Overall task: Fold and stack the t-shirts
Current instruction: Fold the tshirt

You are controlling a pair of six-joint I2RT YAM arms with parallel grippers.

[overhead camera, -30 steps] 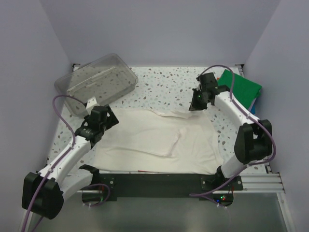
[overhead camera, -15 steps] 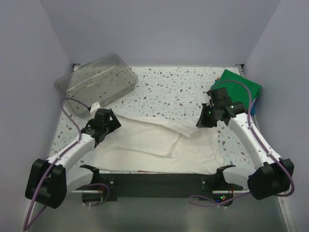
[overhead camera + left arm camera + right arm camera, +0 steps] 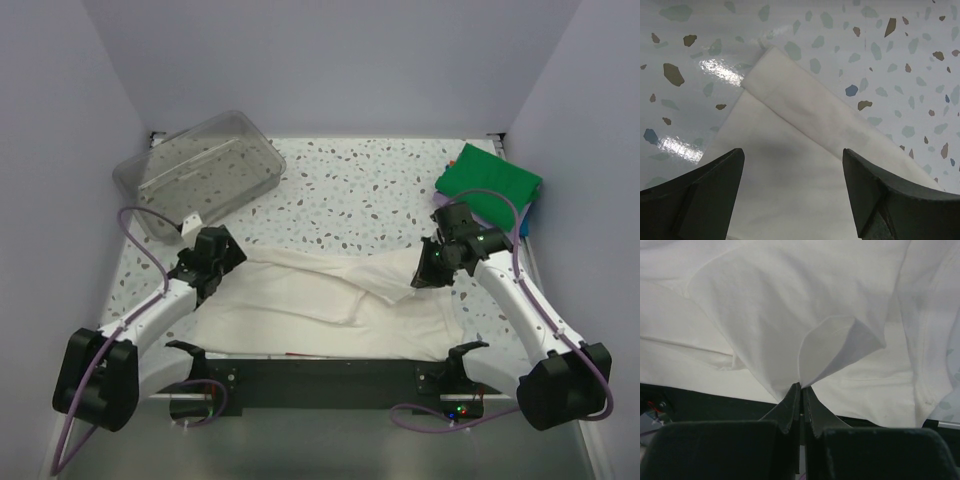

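Observation:
A cream-white t-shirt [image 3: 320,300] lies spread across the near half of the table, its far edge folded toward me. My right gripper [image 3: 424,277] is shut on a pinched fold of the shirt's far right edge [image 3: 825,347] and holds it lifted over the rest of the cloth. My left gripper [image 3: 213,262] is open over the shirt's far left corner [image 3: 785,100]; its fingers [image 3: 705,185] straddle flat cloth and grip nothing. A folded green t-shirt [image 3: 488,184] lies at the far right on a stack with a blue edge showing beneath it.
A clear plastic tub [image 3: 198,172] sits tilted at the far left. A black bar [image 3: 320,378] runs along the near table edge between the arm bases. Purple walls close in the table on three sides.
My right gripper has carried the shirt's far right edge toward me, folding it over. My left gripper has shifted slightly nearer along the left corner.

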